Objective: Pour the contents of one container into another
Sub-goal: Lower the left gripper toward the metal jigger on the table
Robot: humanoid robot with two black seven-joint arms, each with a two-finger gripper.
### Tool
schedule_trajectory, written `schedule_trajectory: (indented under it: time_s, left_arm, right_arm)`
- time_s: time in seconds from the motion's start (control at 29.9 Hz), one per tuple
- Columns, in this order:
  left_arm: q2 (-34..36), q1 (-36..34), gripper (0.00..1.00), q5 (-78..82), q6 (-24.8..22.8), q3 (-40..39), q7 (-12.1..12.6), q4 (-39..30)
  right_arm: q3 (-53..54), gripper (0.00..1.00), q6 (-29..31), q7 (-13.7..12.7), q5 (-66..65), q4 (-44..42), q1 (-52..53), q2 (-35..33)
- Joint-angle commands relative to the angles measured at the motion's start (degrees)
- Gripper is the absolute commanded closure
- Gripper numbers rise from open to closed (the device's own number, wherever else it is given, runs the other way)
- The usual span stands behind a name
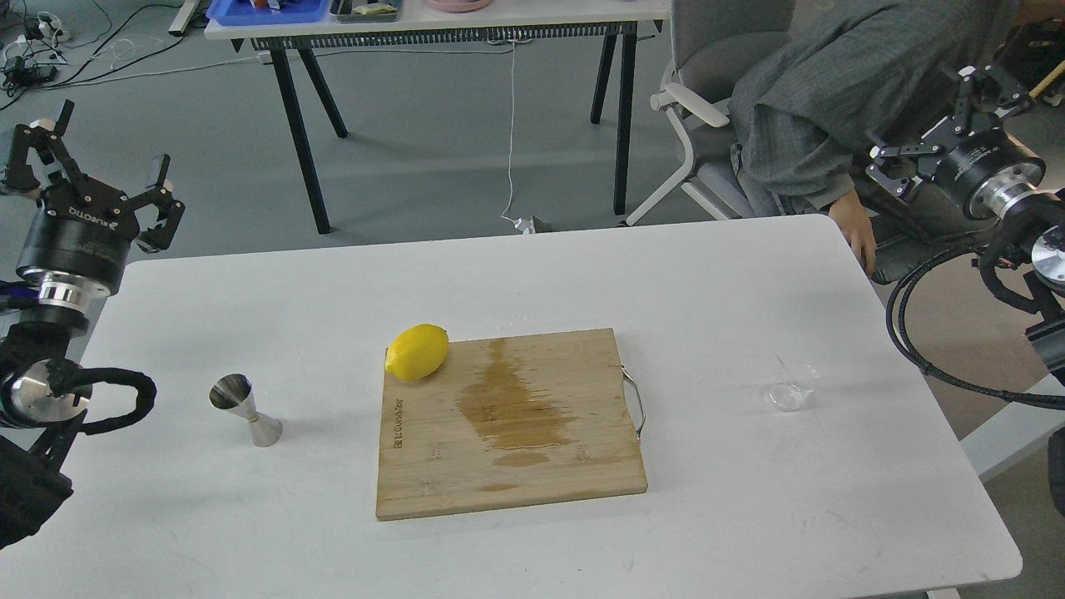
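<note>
A steel hourglass-shaped jigger (244,409) stands upright on the white table (250,516), left of the cutting board. A small clear glass cup (790,389) stands on the table's right side. My left gripper (91,170) hangs open above the table's far left corner, well behind the jigger, with nothing between its fingers. My right gripper (932,116) is raised beyond the table's right edge, far above and behind the glass cup, its fingers spread and empty.
A wooden cutting board (507,466) with a wet stain lies in the middle, with a lemon (418,352) on its far left corner. A seated person (832,108), hand at the table's far right edge, is behind. Another table (441,21) stands at the back.
</note>
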Motion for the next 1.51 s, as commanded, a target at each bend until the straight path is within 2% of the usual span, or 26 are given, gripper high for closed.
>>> schedule_trajectory:
  time_s: [0.0,0.27,0.54,0.64,0.74,0.94,1.0,1.1,1.3,1.47]
  left_arm:
    - [0.08,-1.12,0.01,-0.97,0.0,-0.04,0.0,-0.49]
    - [0.78,-1.74,0.01,-3.51,0.0,-0.13,0.0,-0.58]
    - [0.78,-2.62,0.01,-9.41,0.0,0.05,0.0,0.12]
    - [1.22,-4.9,0.01,-8.27,0.0,0.92,0.0,0.12]
    - [2.97,-7.18,0.01,1.1,0.0,1.01,0.0,0.12]
    - [5.35,-10.35,0.01,32.11,0.0,0.66,0.0,-1.37]
    - [6.05,-10.53,0.01,41.43,0.0,0.66,0.0,-3.9]
    - [9.73,-9.66,0.01,50.6,0.49,1.01,0.0,-11.97]
    - [16.5,-2.45,0.01,63.42,18.65,1.63,0.0,-27.1]
    - [20.55,4.93,0.01,75.29,35.35,1.54,0.0,-32.39]
  right_arm:
    - [-0.04,0.02,0.01,0.0,0.0,-0.09,-0.05,0.02]
    - [-0.04,0.02,0.01,0.0,-0.09,-0.27,-0.13,0.28]
    - [-0.65,0.02,0.01,0.09,-0.18,-0.44,-0.22,3.8]
    - [-1.01,0.02,0.01,0.09,-0.18,-0.27,-0.22,3.63]
    - [-1.01,0.02,0.01,0.18,-0.09,0.0,-0.22,3.19]
    - [-0.39,0.02,0.01,0.44,0.0,0.87,-0.92,2.84]
    - [-0.31,0.02,0.01,0.53,-0.09,1.49,-1.1,2.66]
    - [-0.31,0.02,0.01,0.62,-0.09,2.28,-1.54,2.57]
    - [-0.22,0.02,0.01,0.62,-0.09,3.07,-1.72,2.57]
    - [0.04,0.02,0.01,0.62,0.0,3.07,-1.72,2.4]
